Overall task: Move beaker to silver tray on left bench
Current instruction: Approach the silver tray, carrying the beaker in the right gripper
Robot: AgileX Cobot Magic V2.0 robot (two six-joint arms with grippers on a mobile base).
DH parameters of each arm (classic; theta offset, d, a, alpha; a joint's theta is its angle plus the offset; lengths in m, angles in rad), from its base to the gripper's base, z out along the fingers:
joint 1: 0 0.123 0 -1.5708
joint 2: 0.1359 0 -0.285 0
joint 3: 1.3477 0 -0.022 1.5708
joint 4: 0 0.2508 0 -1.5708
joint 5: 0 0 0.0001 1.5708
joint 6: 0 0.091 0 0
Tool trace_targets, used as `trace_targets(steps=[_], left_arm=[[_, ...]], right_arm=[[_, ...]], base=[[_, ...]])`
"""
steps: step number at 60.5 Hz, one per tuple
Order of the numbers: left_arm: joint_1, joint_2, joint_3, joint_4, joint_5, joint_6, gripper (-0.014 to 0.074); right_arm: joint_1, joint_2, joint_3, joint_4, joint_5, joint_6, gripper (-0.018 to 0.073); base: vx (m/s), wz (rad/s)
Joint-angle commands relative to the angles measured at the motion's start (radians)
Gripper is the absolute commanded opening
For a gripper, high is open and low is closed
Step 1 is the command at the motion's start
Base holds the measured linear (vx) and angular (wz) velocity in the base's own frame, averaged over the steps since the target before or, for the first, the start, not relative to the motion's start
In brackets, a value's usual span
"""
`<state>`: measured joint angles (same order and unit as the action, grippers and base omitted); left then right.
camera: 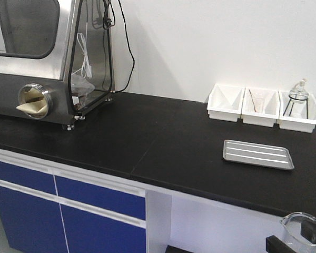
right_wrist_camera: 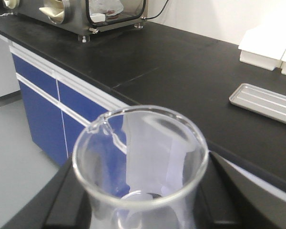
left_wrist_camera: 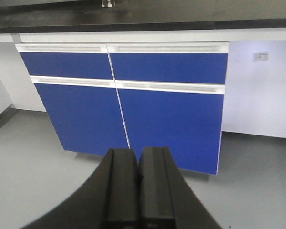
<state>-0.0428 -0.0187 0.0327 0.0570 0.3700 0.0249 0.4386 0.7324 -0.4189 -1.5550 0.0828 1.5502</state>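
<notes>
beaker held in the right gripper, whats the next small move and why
Probably carry the beaker forward over the left bench toward the silver tray: the right gripper holds it short of the bench's front edge, and the tray sits bare.

Black bench (camera: 174, 137), ribbed silver tray (camera: 258, 154), blue doors (left_wrist_camera: 171, 114), apparently clear beaker (right_wrist_camera: 140, 164)

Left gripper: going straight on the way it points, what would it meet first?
The left gripper, fingers shut, faces the blue cabinet doors below the bench; it would likely meet them first, though depth is unclear.
</notes>
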Motion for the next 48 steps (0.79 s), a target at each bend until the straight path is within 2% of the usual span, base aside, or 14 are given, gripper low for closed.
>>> trace_targets(steps=[1,19,48], left_arm=[[-0.008,-0.007,0.02,-0.003,-0.075,-0.002,0.0001],[-0.008,-0.007,0.02,-0.003,-0.075,-0.002,0.0001],[-0.008,-0.007,0.02,-0.003,-0.075,-0.002,0.0001]], right_arm=[[-0.003,-0.007,-0.033,-0.008,0.008,0.002,-0.0011],[-0.003,-0.007,-0.033,-0.008,0.008,0.002,-0.0011],[-0.003,-0.007,-0.033,-0.008,0.008,0.002,-0.0011]], base=[[0.39,0.02],[0.39,-0.11],[0.35,-0.33]])
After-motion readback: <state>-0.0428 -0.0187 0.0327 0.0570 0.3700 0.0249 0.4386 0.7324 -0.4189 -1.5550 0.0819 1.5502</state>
